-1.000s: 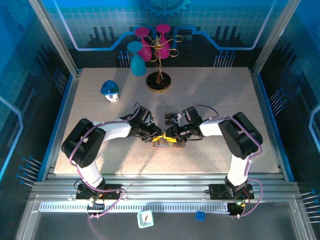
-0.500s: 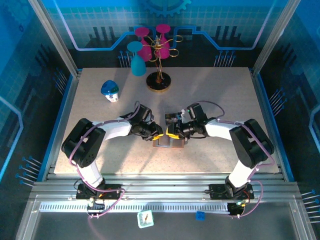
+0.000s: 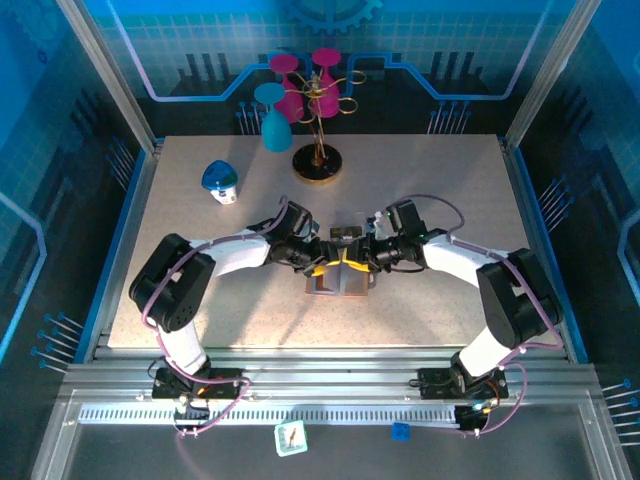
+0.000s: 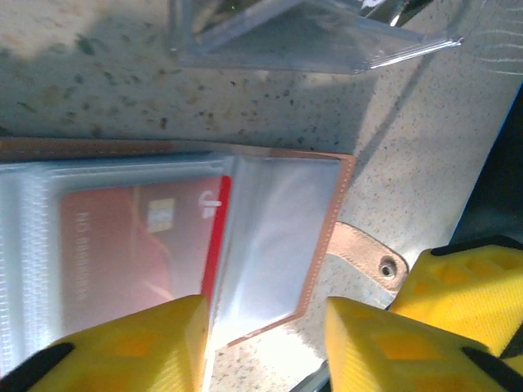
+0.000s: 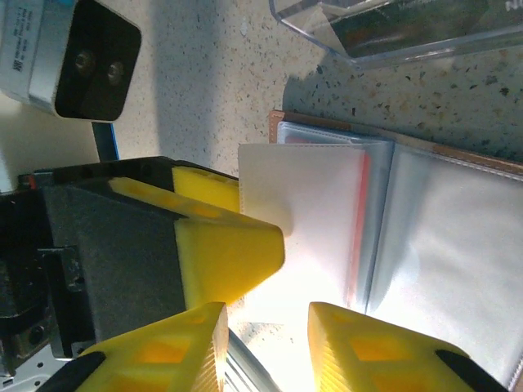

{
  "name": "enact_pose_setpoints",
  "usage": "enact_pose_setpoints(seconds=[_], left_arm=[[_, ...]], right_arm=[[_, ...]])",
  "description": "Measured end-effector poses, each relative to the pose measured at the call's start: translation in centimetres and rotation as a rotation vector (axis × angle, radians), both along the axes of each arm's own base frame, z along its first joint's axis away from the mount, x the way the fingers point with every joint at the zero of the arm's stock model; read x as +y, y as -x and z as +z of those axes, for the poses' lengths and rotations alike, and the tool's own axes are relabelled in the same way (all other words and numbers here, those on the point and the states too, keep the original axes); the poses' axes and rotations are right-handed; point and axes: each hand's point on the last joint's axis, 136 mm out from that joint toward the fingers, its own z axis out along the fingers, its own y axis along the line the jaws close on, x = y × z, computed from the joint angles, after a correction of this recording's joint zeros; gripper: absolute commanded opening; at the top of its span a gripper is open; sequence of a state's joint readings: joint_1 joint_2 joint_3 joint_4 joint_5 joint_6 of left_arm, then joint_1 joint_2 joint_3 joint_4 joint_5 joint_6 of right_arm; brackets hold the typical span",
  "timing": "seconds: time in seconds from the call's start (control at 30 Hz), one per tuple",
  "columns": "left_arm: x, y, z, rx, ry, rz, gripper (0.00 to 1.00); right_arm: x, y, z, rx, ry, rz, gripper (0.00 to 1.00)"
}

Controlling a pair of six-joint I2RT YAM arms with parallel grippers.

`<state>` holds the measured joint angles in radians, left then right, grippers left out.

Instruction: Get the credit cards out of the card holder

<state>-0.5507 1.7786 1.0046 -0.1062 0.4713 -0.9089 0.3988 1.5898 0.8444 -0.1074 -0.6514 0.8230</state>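
— Overhead?
— Card holder (image 3: pixel 338 283) lies open on the table (image 3: pixel 200 300), clear box (image 3: pixel 345 236) just behind. I reach inward from both sides, meeting over it.
— Left wrist?
— Red card (image 4: pixel 131 245) sits tucked inside the holder. My left pincer (image 4: pixel 263 327) hovers above, jaws apart, empty.
— Right wrist?
— My right pincer (image 5: pixel 265 322) stands parted over a blank sleeve (image 5: pixel 302 204), gripping nothing.
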Motion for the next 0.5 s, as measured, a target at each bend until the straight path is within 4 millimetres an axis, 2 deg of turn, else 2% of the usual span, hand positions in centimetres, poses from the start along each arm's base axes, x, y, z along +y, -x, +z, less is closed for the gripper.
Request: enact_pose_setpoints(seconds=[0.27,0.5], left_arm=[[-1.7,-0.5,0.0,0.003,0.014,-0.031,0.62],[-3.5,-0.7,0.1,-0.003,0.025,-0.065,0.63]], right_arm=[[-1.7,-0.2,1.4,-0.033,0.02,-0.036,0.32],[-2.7,-0.3,2.9,-0.069,0.016,-0.052,0.32]])
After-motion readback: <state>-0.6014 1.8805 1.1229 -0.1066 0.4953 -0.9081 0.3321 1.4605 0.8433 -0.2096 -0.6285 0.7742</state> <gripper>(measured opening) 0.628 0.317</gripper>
